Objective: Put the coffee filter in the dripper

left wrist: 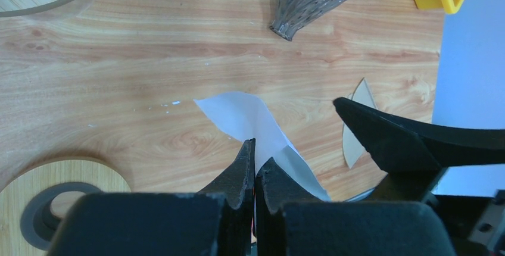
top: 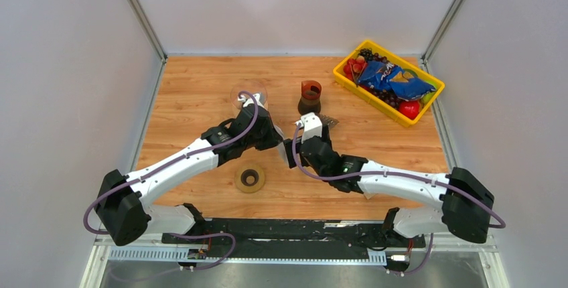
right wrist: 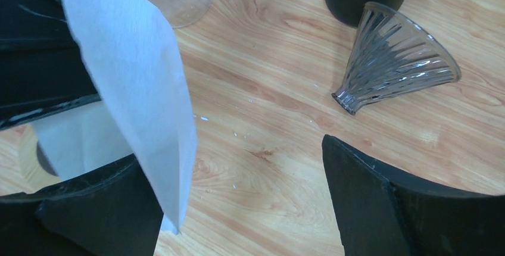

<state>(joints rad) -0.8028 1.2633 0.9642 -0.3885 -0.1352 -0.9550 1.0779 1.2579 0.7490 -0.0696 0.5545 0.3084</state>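
Coffee filter [left wrist: 250, 119], white paper, pinched in left gripper [left wrist: 255, 156], jaws closed on it; right gripper [right wrist: 238, 164] jaws wide open beside it; glass dripper [right wrist: 399, 59] lies on its side on table [right wrist: 268, 107].

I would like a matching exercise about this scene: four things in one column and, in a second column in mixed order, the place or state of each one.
Column A
1. coffee filter
2. dripper
3. right gripper
4. yellow bin

Column B
a. lying on its side on the table
b. open, fingers wide apart
c. pinched in the shut left gripper
d. at the far right of the table

Pairs: 1-c, 2-a, 3-b, 4-d
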